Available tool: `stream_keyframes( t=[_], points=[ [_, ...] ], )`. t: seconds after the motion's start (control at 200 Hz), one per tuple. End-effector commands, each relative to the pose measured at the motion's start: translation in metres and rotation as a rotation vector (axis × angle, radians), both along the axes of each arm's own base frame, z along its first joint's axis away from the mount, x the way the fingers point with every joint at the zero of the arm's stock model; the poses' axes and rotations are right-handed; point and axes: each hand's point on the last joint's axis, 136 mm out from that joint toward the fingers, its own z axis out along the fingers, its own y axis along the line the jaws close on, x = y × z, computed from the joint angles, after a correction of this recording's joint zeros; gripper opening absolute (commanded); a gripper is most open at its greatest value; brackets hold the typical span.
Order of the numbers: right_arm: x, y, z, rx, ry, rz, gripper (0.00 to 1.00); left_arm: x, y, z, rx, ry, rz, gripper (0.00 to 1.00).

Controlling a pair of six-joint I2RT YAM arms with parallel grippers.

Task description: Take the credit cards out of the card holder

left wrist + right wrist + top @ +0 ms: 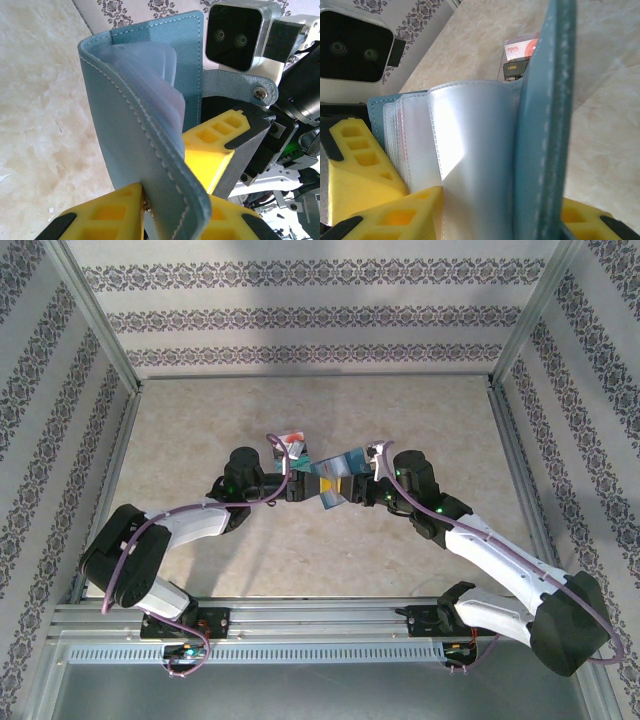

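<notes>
The slate-blue card holder [333,480] hangs open above the table's middle, held between both grippers. My left gripper [170,212] is shut on one stitched cover [125,115]. My right gripper [500,220] is part open around the other cover [545,125] together with a clear plastic sleeve [470,130]; the sleeves in sight look empty. Two credit cards lie on the table behind the holder: a red-and-white one [522,49] and a black one [515,67] marked LOGO. In the top view these cards [292,445] lie just behind my left gripper [300,485], which faces my right gripper [360,488].
The beige table [200,430] is boxed in by patterned walls and metal rails [320,615] along the near edge. Both arms bend inward and meet at the centre, wrists nearly touching.
</notes>
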Motion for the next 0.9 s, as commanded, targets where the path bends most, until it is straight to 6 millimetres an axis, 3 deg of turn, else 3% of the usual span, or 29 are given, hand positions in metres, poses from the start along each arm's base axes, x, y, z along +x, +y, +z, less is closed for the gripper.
stream_keyframes(
  t=[0.0, 0.155, 0.23, 0.739, 0.894],
  points=[
    [-0.011, 0.011, 0.015, 0.047, -0.016, 0.063, 0.43, -0.002, 0.0, 0.033, -0.036, -0.143, -0.016, 0.16],
    [-0.023, 0.018, 0.019, 0.078, -0.026, 0.141, 0.61, 0.0, 0.004, 0.032, -0.003, -0.154, 0.008, 0.09],
    [-0.027, 0.02, 0.018, 0.079, -0.026, 0.165, 0.64, 0.0, 0.005, 0.033, 0.004, -0.156, 0.016, 0.07],
    [-0.03, 0.021, -0.001, 0.02, -0.006, 0.181, 0.67, -0.002, 0.004, 0.052, -0.055, -0.171, 0.002, 0.04],
    [-0.026, 0.014, -0.007, -0.008, -0.007, 0.136, 0.6, -0.004, 0.004, 0.055, -0.061, -0.178, -0.003, 0.04]
  ],
)
